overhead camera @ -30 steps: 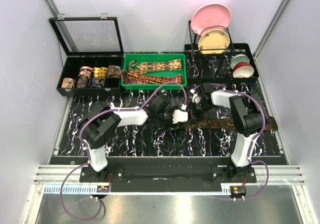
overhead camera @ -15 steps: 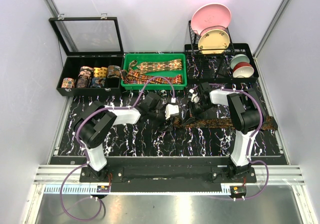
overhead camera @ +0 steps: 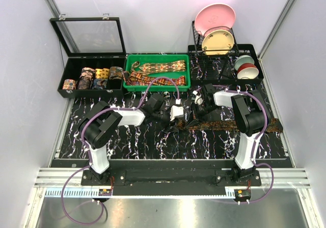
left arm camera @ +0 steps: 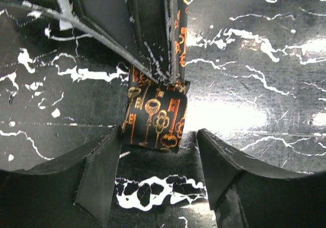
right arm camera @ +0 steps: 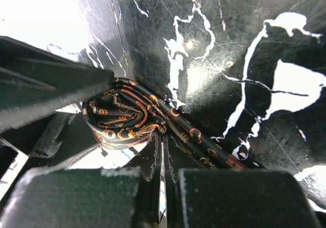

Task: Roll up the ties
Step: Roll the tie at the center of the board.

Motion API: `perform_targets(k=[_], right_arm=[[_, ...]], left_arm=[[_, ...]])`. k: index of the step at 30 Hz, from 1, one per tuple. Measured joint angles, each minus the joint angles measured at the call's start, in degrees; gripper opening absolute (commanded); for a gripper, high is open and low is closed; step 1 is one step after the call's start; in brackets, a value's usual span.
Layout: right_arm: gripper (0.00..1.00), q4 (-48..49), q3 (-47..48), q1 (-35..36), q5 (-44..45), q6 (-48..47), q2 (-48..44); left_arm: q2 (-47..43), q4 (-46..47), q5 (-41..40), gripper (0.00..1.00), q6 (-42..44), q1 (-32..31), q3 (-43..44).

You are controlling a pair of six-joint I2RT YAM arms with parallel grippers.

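Left gripper (left arm camera: 159, 172) has its jaws wide apart, sitting low over the marble table (overhead camera: 132, 141), with the end of the key-patterned tie (left arm camera: 155, 121) just ahead of them. Right gripper (right arm camera: 162, 145) is pinched tight on that tie, right at its small coil. Both arms reach in and meet just in front of the green tray (overhead camera: 131, 60). The tray's got flat ties (overhead camera: 158, 66) in it, and the open black case (overhead camera: 86, 62) left of it holds rolled ties (overhead camera: 94, 78).
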Motion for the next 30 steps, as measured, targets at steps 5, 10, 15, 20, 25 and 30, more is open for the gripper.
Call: perform_targets(k=[5, 10, 15, 20, 25, 30], right_arm=[[0.00, -0.02, 0.00, 0.00, -0.02, 0.00, 0.00], [0.00, -0.20, 0.09, 0.00, -0.02, 0.02, 0.00], [0.00, -0.31, 0.09, 0.00, -0.04, 0.20, 0.09], [0.00, -0.48, 0.11, 0.00, -0.98, 0.66, 0.61], [0.00, -0.50, 0.15, -0.02, -1.31, 0.79, 0.76], [0.00, -0.50, 0.15, -0.11, -1.29, 1.07, 0.81]], left_arm=[[-0.02, 0.35, 0.35, 0.43, 1.49, -0.90, 0.07], [-0.48, 0.28, 0.00, 0.42, 2.36, -1.33, 0.04], [-2.08, 0.81, -2.10, 0.43, -1.05, -2.69, -0.28], [-2.12, 1.40, -4.22, 0.43, -4.74, -4.52, 0.55], [1.07, 2.12, -4.98, 0.44, -7.30, -6.12, 4.20], [2.80, 2.54, -4.87, 0.37, -8.61, -6.25, 5.22]])
